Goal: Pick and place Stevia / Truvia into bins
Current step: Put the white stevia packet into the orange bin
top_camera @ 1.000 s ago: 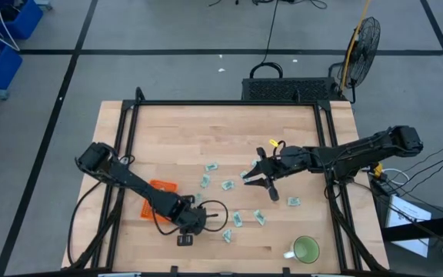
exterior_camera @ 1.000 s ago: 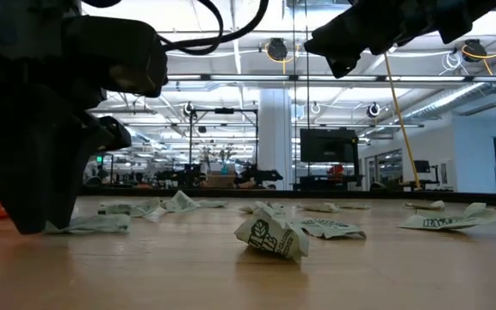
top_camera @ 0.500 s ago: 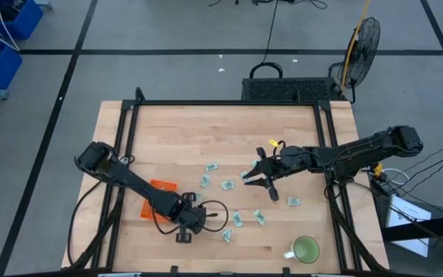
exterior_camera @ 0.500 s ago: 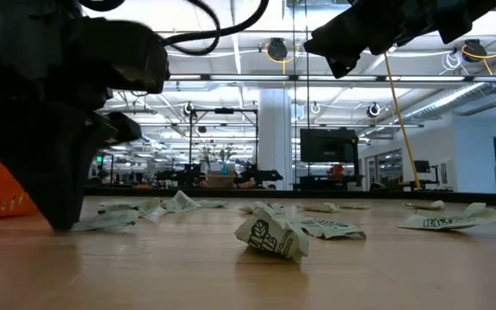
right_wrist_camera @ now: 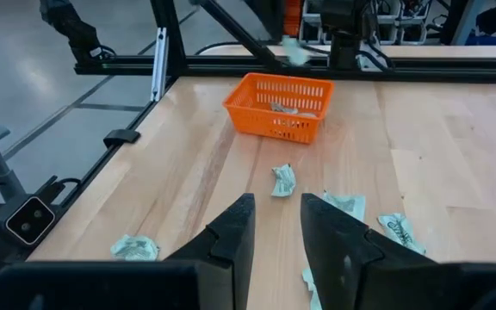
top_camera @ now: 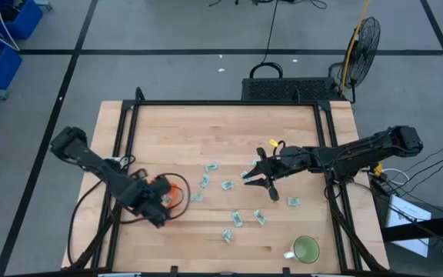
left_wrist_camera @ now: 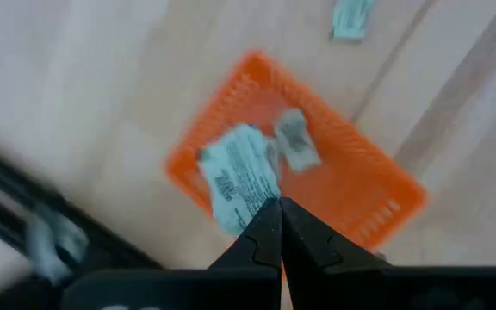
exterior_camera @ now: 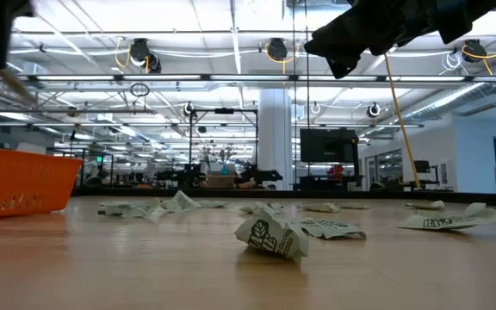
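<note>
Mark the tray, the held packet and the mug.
tray [right_wrist_camera: 278,108]: right wrist view, front wall.
held packet [left_wrist_camera: 239,176]: left wrist view, its printed face.
mug [top_camera: 307,250]: high view, its inside.

Robotics lab or industrial test hall. Wooden desk [top_camera: 229,138] framed in black aluminium rails [top_camera: 225,102], standing on a grey concrete floor [top_camera: 168,31] marked with dark lines. Beyond the desk: a floor fan [top_camera: 364,38] behind a hanging yellow cable, a black crate [top_camera: 287,88], blue storage bins [top_camera: 2,27] and loose cables [top_camera: 271,27]. Seen level across the desk: an open hall with exposed ceiling trusses, strip lighting [exterior_camera: 231,77], a white column [exterior_camera: 275,138], a dark monitor [exterior_camera: 327,145] and more rigs behind.
</note>
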Available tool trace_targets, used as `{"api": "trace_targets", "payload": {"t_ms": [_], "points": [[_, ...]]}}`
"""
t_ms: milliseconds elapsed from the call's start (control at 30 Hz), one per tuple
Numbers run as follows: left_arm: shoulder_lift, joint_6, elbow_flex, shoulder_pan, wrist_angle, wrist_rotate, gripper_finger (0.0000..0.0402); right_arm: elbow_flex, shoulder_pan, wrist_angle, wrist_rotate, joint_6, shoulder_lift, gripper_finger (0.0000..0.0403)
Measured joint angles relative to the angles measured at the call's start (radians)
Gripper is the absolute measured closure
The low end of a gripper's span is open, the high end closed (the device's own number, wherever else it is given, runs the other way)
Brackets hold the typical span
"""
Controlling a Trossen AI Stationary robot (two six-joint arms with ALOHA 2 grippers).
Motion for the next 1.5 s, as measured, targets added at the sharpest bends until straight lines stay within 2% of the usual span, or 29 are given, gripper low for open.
{"api": "trace_targets", "payload": {"t_ms": [67,133,267,400,533,833,933,1233,1400,1500], "points": [[-0.021,-0.110,-0.036,-0.011,0.035,0.041,0.0399,0.000,0.000,-0.014,0.000,0.000,0.000,0.0314],[-0.023,-0.138,-0.090,-0.024,0.060,0.096,0.0399,0.000,0.000,-0.028,0.000,0.000,0.000,0.0314],[-0.023,-0.089,-0.235,-0.043,0.289,0.220,0.0399,0.000,0.000,-0.044,0.000,0.000,0.000,0.0314],[-0.021,-0.035,-0.357,-0.040,0.492,0.270,0.0399,-0.001,0.000,-0.045,0.000,0.000,0.000,0.0314],[-0.021,-0.027,-0.401,-0.025,0.541,0.275,0.0394,0.000,0.000,-0.045,0.000,0.000,0.000,0.0314],[-0.022,0.010,-0.405,-0.007,0.491,0.269,0.0340,-0.001,0.000,-0.045,0.001,0.000,0.000,0.0314],[-0.022,0.024,-0.405,-0.007,0.493,0.300,0.0321,-0.001,0.000,-0.045,0.001,0.000,0.000,0.0314],[-0.040,0.152,-0.373,0.074,0.472,0.343,0.0314,-0.001,-0.001,-0.036,0.001,0.000,0.000,0.0314],[-0.052,0.230,-0.278,0.140,0.470,0.268,0.0314,-0.001,-0.001,-0.011,0.001,-0.011,0.000,0.0314],[-0.052,0.298,-0.220,0.169,0.470,0.159,0.0314,-0.001,-0.001,0.000,0.001,-0.012,0.000,0.0314]]}}
